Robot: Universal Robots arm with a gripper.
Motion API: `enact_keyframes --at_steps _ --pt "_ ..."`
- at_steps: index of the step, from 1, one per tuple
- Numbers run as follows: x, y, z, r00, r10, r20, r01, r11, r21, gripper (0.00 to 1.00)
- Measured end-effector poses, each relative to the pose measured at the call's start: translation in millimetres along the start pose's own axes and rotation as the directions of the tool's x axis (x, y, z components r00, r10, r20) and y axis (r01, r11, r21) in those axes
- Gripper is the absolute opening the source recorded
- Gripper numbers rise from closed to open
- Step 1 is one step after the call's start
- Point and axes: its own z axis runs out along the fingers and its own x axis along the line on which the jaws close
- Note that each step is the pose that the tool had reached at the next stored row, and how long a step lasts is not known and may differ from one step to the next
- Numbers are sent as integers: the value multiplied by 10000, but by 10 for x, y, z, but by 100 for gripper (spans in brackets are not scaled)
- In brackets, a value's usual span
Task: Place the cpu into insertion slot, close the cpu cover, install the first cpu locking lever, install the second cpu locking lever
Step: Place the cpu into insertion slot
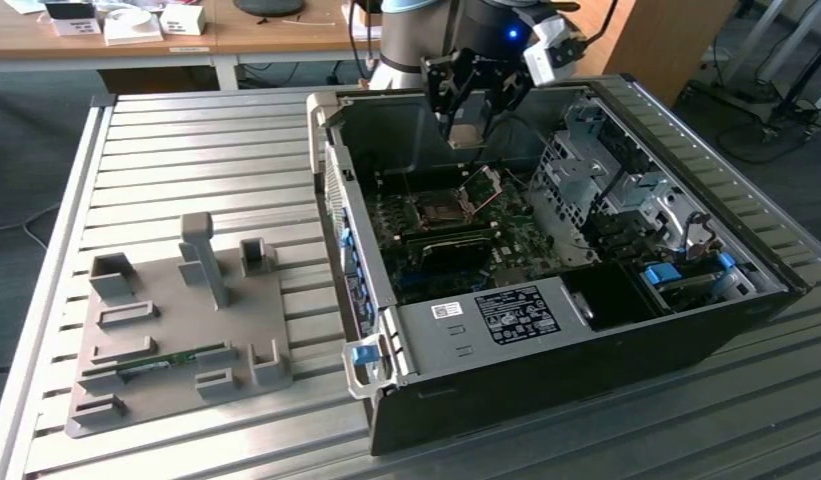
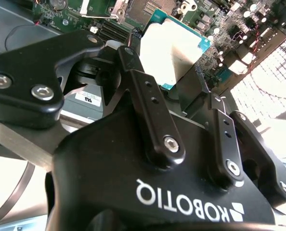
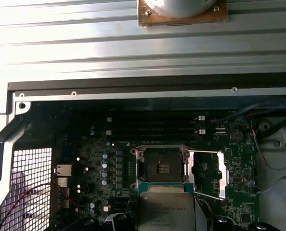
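While the black two-fingered pincer (image 1: pixel 466 118) hangs over the open dark computer case (image 1: pixel 584 370) on the ribbed metal bench (image 1: pixel 183 150), the second wrist view shows the grip itself. Its fingers (image 2: pixel 148 101) are closed on opposite edges of the small flat square cpu with a silvery-grey top (image 2: pixel 174 48). In the first wrist view, the cpu lies just beside the square, dark-centred insertion slot (image 3: pixel 162 166). The slot is uncovered, and the thin silvery cpu cover (image 3: pixel 222 175) is swung open alongside it. The exterior view adds height, with the cpu held above the green motherboard (image 1: pixel 517 235), and shows a grey fixture plate (image 1: pixel 183 320) well apart from the case.
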Motion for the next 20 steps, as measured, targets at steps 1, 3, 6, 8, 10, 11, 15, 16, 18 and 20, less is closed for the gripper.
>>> enact_keyframes --at_steps 1,3,6,8,10,11,15,16,18,20 --pt "0 -1 8 10000 0 0 0 10000 0 54" --pt "-1 -3 31 10000 -1 0 1 10000 1 54" --pt "-2 -6 73 10000 0 0 0 10000 1 54" --pt "-2 -9 105 10000 0 0 0 10000 1 54" --pt "-3 -12 138 10000 0 0 0 10000 1 54" --pt "-3 -14 154 10000 0 0 0 10000 1 54" --pt "-4 -17 185 10000 0 -1 0 10000 2 54" --pt "-3 -17 186 10000 1 -2 -1 10000 -2 54" --pt "-4 -17 197 10000 0 1 0 10000 -30 54" --pt "-4 -19 213 10000 -1 -1 1 10000 -34 54"
